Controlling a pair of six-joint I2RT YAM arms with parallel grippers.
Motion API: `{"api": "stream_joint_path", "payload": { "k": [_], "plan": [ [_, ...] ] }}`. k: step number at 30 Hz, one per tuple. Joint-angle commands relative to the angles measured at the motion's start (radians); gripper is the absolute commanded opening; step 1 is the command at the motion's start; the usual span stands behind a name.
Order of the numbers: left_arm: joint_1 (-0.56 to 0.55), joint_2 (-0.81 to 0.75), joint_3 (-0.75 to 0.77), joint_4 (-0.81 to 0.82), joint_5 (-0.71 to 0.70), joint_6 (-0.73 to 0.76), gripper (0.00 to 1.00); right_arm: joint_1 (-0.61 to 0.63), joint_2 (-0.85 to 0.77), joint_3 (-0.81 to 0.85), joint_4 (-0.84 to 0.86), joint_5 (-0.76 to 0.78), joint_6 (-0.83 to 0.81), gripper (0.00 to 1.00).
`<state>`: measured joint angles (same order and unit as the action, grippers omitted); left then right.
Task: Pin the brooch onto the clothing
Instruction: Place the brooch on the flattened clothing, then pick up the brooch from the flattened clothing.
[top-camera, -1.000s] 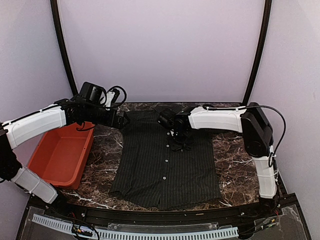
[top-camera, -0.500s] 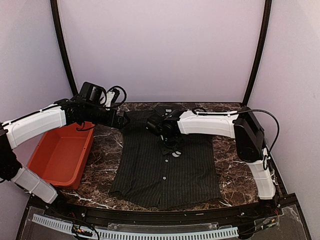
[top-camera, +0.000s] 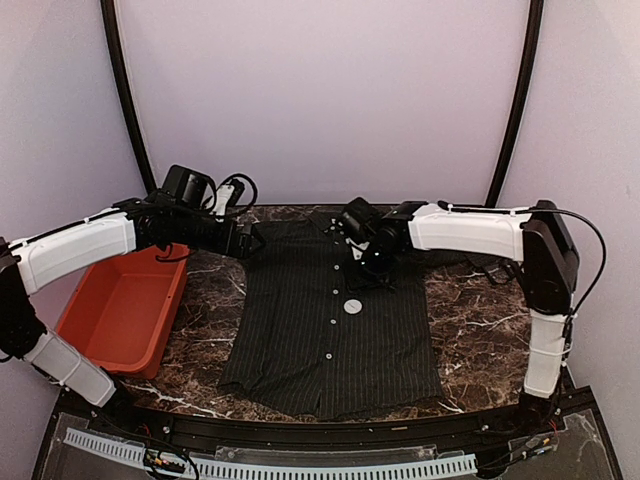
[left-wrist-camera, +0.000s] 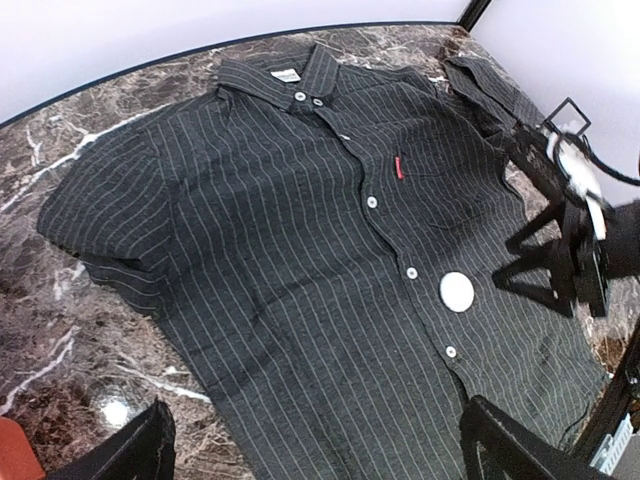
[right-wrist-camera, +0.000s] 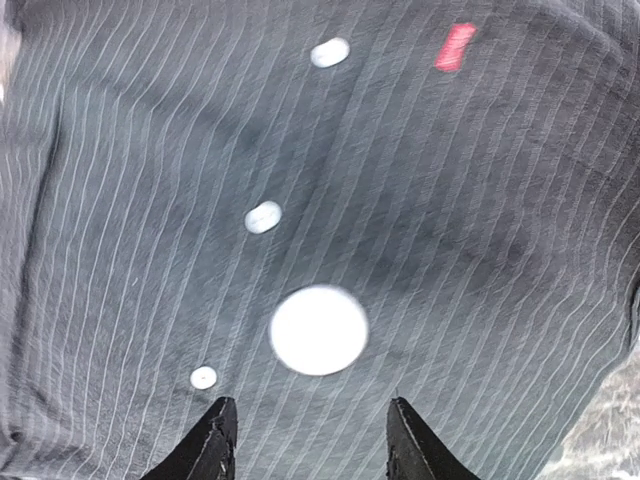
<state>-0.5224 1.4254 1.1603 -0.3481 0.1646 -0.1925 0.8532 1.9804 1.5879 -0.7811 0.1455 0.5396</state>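
Observation:
The dark pinstriped shirt (top-camera: 330, 320) lies flat and face up on the marble table, collar at the far side. The brooch (top-camera: 352, 307), a round white disc, rests on the shirt's front just right of the button line, below the red tag (left-wrist-camera: 398, 168). It also shows in the left wrist view (left-wrist-camera: 457, 291) and the right wrist view (right-wrist-camera: 319, 330). My right gripper (top-camera: 375, 262) hovers above the chest, open and empty, with the brooch just ahead of its tips (right-wrist-camera: 312, 435). My left gripper (top-camera: 248, 240) is open and empty by the shirt's left shoulder, and its tips (left-wrist-camera: 320, 450) frame the shirt's lower front.
An orange bin (top-camera: 120, 310) stands at the left of the table. Bare marble (top-camera: 470, 320) lies to the right of the shirt. The right arm's black wrist (left-wrist-camera: 570, 250) shows at the right edge of the left wrist view.
My right gripper has let go of the brooch on the shirt front and lifted a little, jaws open. The left arm has hardly moved.

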Motion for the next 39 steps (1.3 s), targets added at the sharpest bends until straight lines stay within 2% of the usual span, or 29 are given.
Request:
{"api": "stream_joint_path", "payload": {
  "k": [1, 6, 12, 15, 18, 22, 28, 34, 39],
  "plan": [
    [-0.041, 0.031, -0.001, 0.021, 0.078, -0.034, 0.99, -0.123, -0.044, -0.114, 0.175, -0.239, -0.048, 0.48],
    [-0.119, 0.069, 0.005, 0.077, 0.106, -0.129, 0.98, -0.206, -0.04, -0.167, 0.286, -0.385, -0.052, 0.45],
    [-0.183, 0.16, -0.099, 0.352, 0.148, -0.335, 0.89, -0.225, 0.029, -0.154, 0.359, -0.512, -0.046, 0.42],
    [-0.215, 0.265, -0.092, 0.455, 0.156, -0.39, 0.79, -0.234, 0.068, -0.14, 0.369, -0.543, -0.041, 0.4],
    [-0.229, 0.345, -0.077, 0.539, 0.192, -0.436, 0.62, -0.244, 0.089, -0.142, 0.381, -0.548, -0.036, 0.4],
    [-0.247, 0.438, -0.067, 0.686, 0.224, -0.489, 0.5, -0.253, 0.088, -0.152, 0.386, -0.543, -0.045, 0.39],
    [-0.296, 0.514, 0.003, 0.709, 0.239, -0.509, 0.31, -0.262, 0.079, -0.187, 0.392, -0.559, -0.051, 0.37],
    [-0.313, 0.571, 0.009, 0.727, 0.238, -0.529, 0.14, -0.265, 0.073, -0.236, 0.412, -0.581, -0.049, 0.36],
    [-0.313, 0.604, -0.005, 0.739, 0.237, -0.54, 0.06, -0.265, 0.051, -0.278, 0.43, -0.612, -0.045, 0.34]
  ]
}}
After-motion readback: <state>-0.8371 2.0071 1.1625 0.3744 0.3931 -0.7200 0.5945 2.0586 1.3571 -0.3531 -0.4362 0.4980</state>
